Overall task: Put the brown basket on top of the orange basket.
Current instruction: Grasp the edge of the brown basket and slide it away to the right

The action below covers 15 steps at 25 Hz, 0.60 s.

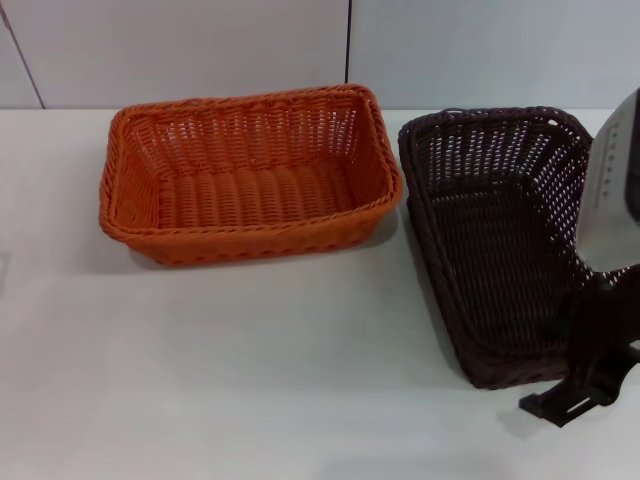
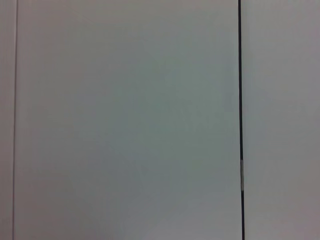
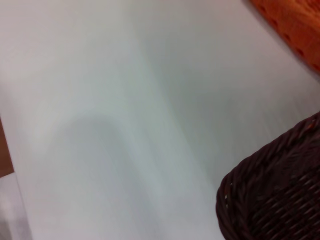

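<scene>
The orange basket (image 1: 248, 175) stands on the white table (image 1: 250, 380) at the back, left of centre, open side up and empty. The brown basket (image 1: 500, 240) stands just to its right, a small gap apart, with its long side running front to back. My right gripper (image 1: 592, 375) is at the brown basket's near right corner and hides that corner. The right wrist view shows a rounded corner of the brown basket (image 3: 275, 200) close by and an edge of the orange basket (image 3: 295, 27) farther off. My left gripper is out of view.
A light wall with a dark vertical seam (image 1: 348, 40) rises right behind the baskets. The left wrist view shows only a pale panel with a dark seam (image 2: 240, 120). Bare tabletop lies in front of the orange basket.
</scene>
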### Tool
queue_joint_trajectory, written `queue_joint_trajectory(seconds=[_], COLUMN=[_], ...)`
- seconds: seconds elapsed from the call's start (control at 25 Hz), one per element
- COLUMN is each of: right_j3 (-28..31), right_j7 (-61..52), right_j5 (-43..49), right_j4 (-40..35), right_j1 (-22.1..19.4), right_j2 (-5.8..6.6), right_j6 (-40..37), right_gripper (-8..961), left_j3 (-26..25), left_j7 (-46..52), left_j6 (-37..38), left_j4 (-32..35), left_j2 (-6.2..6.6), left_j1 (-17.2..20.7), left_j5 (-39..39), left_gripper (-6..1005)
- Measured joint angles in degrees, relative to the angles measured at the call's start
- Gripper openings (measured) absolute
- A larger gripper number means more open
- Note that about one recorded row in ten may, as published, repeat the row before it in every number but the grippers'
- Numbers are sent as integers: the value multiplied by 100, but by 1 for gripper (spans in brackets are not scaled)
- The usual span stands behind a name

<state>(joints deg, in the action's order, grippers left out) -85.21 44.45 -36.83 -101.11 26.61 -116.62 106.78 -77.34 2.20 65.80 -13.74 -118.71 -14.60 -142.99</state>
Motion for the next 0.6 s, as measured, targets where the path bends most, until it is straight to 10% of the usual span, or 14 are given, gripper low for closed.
queue_joint_trajectory(seconds=[0.12, 0.6], right_j3=[12, -31], right_j7=[169, 326], right_j5=[353, 463], right_j4=[228, 841], right_j1=[-7, 175], right_j2=[-161, -187], right_j6=[-149, -580], right_gripper=[825, 826], left_j3=[0, -1], left_j7=[0, 0], left_j6=[-7, -7], left_j4=[64, 181], left_j2=[2, 15], left_j1=[1, 2], left_j5=[0, -1], left_gripper=[795, 795])
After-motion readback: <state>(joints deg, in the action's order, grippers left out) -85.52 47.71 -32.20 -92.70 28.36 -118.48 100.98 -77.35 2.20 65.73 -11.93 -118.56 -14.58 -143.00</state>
